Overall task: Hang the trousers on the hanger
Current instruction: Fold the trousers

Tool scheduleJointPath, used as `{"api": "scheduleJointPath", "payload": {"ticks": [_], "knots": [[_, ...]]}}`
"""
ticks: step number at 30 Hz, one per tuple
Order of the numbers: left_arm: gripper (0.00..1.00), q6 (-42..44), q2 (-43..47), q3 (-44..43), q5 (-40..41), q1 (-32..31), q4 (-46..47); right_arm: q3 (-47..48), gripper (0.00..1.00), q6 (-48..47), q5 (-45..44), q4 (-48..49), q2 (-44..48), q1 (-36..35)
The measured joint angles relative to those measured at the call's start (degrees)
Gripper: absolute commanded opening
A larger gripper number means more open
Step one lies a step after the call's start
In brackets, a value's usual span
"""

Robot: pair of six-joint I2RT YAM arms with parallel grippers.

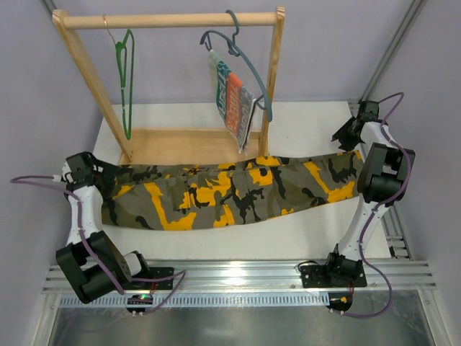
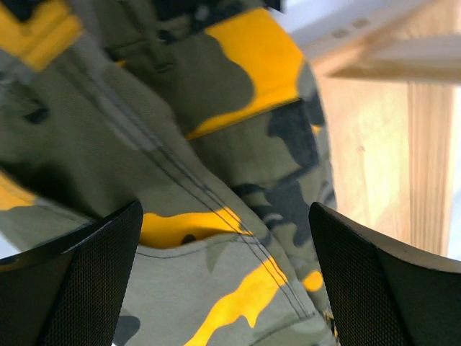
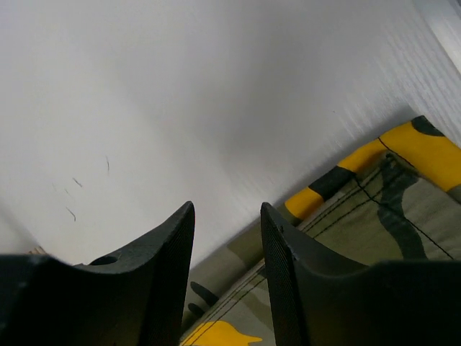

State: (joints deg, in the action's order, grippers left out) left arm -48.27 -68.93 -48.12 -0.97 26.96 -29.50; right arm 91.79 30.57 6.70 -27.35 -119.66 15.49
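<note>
**Trousers** (image 1: 238, 191): one pair, camouflage print in olive, black and yellow-orange. They lie flat and full length across the middle of the bench (image 1: 317, 115), one end near the left edge and the other near the right edge. They are not on any hanger.

**Green hanger** (image 1: 127, 79): one, thin, hanging by its hook from the top bar of the wooden rack (image 1: 169, 20) at the bar's left end. It carries nothing.

**Wooden rack**: one, standing toward the far edge of the bench, left of centre. Its base board is just beyond the far side of the trousers.

**Grey-blue hanger** (image 1: 248, 68): one, on the right end of the same bar, with a striped cloth (image 1: 234, 104) hanging from it.

**Left gripper** (image 1: 112, 175): at the end of the trousers near the left edge. In the left wrist view the gripper (image 2: 225, 216) is spread wide and holds nothing. The trousers (image 2: 216, 144) fill the space below it, and the rack's base (image 2: 389, 144) is just beside them.

**Right gripper** (image 1: 342, 138): at the end of the trousers near the right edge. In the right wrist view the gripper (image 3: 227, 209) has its fingers (image 3: 169, 274) a narrow gap apart, with nothing held between them. It is over bare bench (image 3: 180, 94), just off the hem of the trousers (image 3: 389, 209).
</note>
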Motion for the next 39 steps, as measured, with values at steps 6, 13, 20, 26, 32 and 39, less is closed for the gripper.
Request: {"api": "scheduleJointPath", "payload": {"ticks": [6,13,20,26,32,39], "knots": [[1.00,-8.3,-2.7,-0.7,9.8,0.0,-7.1,0.0,0.45,-0.1,-2.4,-2.5,-0.1,0.1],[0.99,-7.0,-3.3,-4.9,13.8,-0.1,-11.5,0.4,0.46,-0.6,-3.1,-4.8,0.2,0.1],[0.96,-6.9,2.1,-4.1,17.6,-0.1,-14.3,0.9,0.46,0.0,-5.7,-10.0,4.7,0.2],[0.94,-10.3,6.7,0.2,20.0,-0.1,-18.3,-3.2,0.46,3.5,-8.8,-15.6,12.3,3.0],[0.91,-12.5,7.2,7.4,18.3,-0.1,-16.5,-17.0,0.46,4.7,-9.8,-15.6,22.1,10.3],[0.89,-12.9,1.9,11.2,15.9,-0.1,-11.4,-24.6,0.50,4.7,-13.0,-14.9,23.7,11.5]]}}
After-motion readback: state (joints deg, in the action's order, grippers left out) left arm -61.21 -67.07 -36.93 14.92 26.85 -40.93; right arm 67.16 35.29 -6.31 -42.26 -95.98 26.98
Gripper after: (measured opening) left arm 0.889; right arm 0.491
